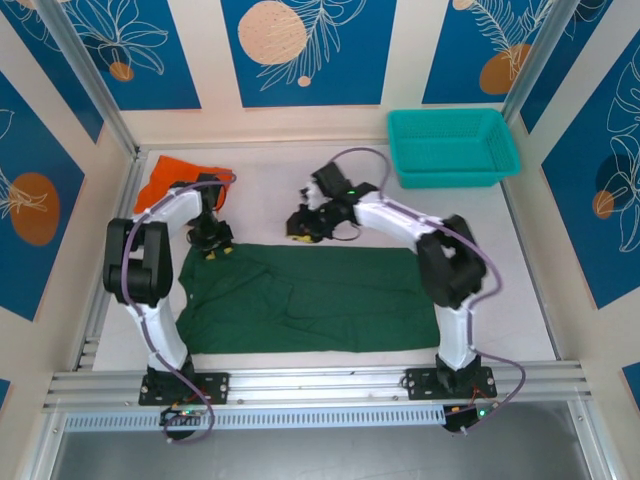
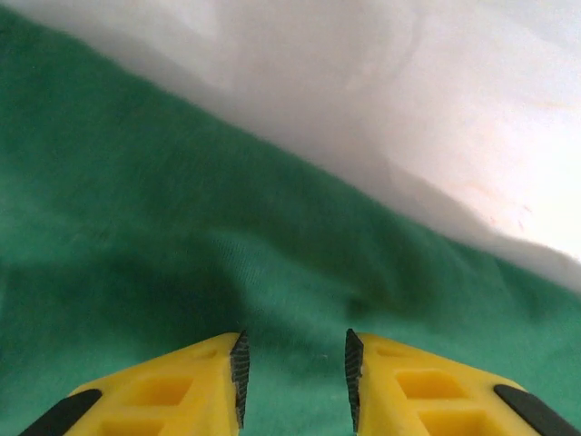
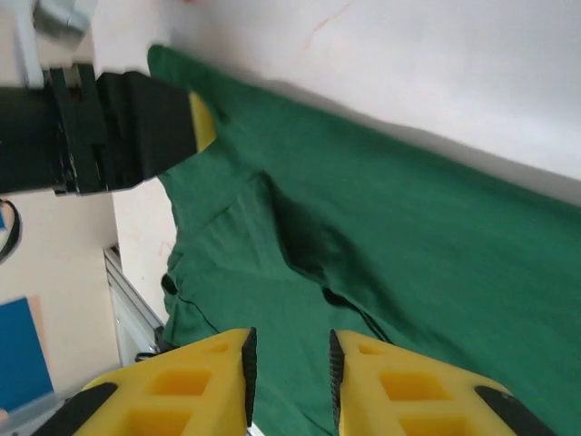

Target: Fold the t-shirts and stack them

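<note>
Looking down from above: green t-shirt (image 1: 300,300) spread flat along the worktop's (image 1: 270,190) near edge. Orange t-shirt (image 1: 172,176) folded in the far left corner, teal basket (image 1: 452,150) in the far right corner. Left gripper (image 1: 213,246) at the green t-shirt's far left corner; right gripper (image 1: 300,229) just beyond its far edge.

Left wrist: jaws slightly parted, nothing between them, green cloth beneath.

Right wrist: jaws slightly parted, empty, above green cloth.

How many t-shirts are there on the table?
2. The green t-shirt lies spread near the front edge; the orange t-shirt is folded at the far left corner.
</note>
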`<state>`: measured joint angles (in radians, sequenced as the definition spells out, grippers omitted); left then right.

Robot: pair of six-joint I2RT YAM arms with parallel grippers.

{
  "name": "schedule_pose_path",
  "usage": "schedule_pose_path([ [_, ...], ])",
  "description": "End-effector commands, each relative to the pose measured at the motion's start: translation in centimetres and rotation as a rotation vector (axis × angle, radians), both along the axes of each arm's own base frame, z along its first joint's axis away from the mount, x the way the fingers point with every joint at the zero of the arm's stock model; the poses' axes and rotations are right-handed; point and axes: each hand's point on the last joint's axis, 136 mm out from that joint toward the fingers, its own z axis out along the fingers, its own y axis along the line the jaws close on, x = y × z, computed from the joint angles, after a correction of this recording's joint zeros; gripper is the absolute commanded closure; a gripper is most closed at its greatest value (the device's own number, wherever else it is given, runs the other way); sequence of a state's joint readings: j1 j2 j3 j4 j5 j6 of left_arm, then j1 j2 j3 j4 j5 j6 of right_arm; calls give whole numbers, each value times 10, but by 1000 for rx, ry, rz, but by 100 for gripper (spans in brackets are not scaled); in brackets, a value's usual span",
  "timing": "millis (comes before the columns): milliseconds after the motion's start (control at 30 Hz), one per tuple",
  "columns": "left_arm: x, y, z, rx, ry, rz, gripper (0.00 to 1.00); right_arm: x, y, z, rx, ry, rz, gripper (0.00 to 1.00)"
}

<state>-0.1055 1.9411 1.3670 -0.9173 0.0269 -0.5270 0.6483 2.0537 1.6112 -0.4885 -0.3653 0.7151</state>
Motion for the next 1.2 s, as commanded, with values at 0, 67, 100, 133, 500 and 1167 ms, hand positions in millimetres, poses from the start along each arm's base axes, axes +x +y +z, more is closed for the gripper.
schedule_pose_path([
  [0, 0, -1, -1, -59, 59, 11, 67, -7, 34, -14, -10, 59, 113, 69],
  [67, -1, -1, -6, -72, 84, 17, 67, -5, 50, -27, -31, 74, 143, 69],
  [100, -2, -1, -8, -74, 96, 16, 67, -3, 57, -33, -40, 80, 152, 69],
  [133, -2, 0, -9, -72, 102, 12, 67, -2, 62, -37, -48, 84, 158, 69],
  [500, -12, -3, -16, -94, 138, 17, 68, -13, 86, -69, -75, 139, 201, 69],
  [1167, -4, 15, -12, -45, 123, 63, 69, -35, 97, -55, -40, 135, 279, 84],
])
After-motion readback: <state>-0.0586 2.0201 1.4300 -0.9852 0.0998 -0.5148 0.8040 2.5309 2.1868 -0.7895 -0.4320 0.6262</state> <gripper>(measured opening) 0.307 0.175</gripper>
